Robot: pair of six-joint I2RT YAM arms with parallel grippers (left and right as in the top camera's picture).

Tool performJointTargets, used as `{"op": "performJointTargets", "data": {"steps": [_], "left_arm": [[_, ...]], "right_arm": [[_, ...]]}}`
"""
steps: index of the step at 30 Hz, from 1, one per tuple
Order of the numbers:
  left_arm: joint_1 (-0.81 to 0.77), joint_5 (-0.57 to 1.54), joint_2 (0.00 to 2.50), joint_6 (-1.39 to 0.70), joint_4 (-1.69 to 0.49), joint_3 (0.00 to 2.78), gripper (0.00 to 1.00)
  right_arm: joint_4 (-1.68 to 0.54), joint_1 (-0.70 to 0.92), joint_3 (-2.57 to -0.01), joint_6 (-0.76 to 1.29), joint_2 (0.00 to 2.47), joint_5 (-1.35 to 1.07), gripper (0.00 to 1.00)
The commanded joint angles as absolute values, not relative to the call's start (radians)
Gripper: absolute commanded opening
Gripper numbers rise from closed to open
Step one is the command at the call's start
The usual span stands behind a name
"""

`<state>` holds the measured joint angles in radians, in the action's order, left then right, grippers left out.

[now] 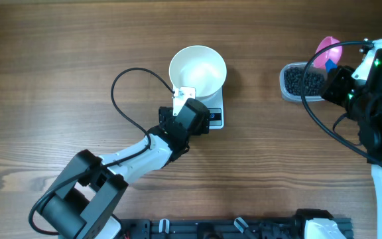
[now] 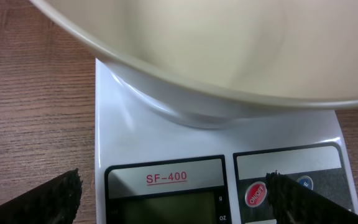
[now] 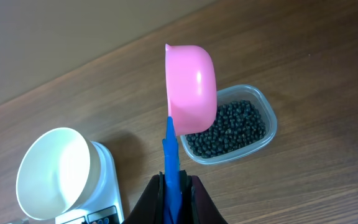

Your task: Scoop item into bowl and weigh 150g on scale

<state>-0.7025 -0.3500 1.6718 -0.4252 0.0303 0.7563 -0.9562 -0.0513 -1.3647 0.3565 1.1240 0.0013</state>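
Note:
The white bowl [image 1: 197, 70] stands on the small white scale [image 1: 216, 106], and nothing shows inside it. My left gripper [image 1: 188, 99] is open at the scale's front edge. In the left wrist view its fingertips [image 2: 48, 202] straddle the scale's display [image 2: 173, 205] below the bowl [image 2: 229, 43]. My right gripper [image 3: 176, 190] is shut on the blue handle of a pink scoop [image 3: 191, 84]. The scoop hangs well above the clear tub [image 3: 269, 121] of black beads [image 3: 229, 127], and its cup is turned on its side. Overhead, the scoop [image 1: 329, 50] is at the tub's far right corner.
The clear tub [image 1: 286, 89] sits at the right of the wooden table, about a hand's width from the scale. A black cable [image 1: 121, 93] loops left of the bowl. The right arm's cable [image 1: 317, 119] curves in front of the tub.

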Motion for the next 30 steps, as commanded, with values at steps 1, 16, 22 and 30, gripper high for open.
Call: {"op": "performJointTargets", "data": {"steps": [1, 16, 22, 30], "left_arm": [[-0.704, -0.349, 1.686, -0.435, 0.035, 0.75, 1.0], [-0.704, -0.348, 1.728, -0.435, 0.057, 0.75, 1.0], [-0.704, -0.348, 1.733, -0.435, 0.056, 0.75, 1.0], [-0.704, -0.348, 1.751, -0.435, 0.034, 0.75, 1.0]], "right_arm": [[-0.951, -0.054, -1.373, 0.34, 1.122, 0.02, 0.04], [-0.957, -0.054, -1.373, 0.341, 1.122, 0.02, 0.04], [-0.958, -0.054, -1.373, 0.34, 1.122, 0.02, 0.04], [-0.958, -0.054, -1.373, 0.341, 1.122, 0.02, 0.04]]}}
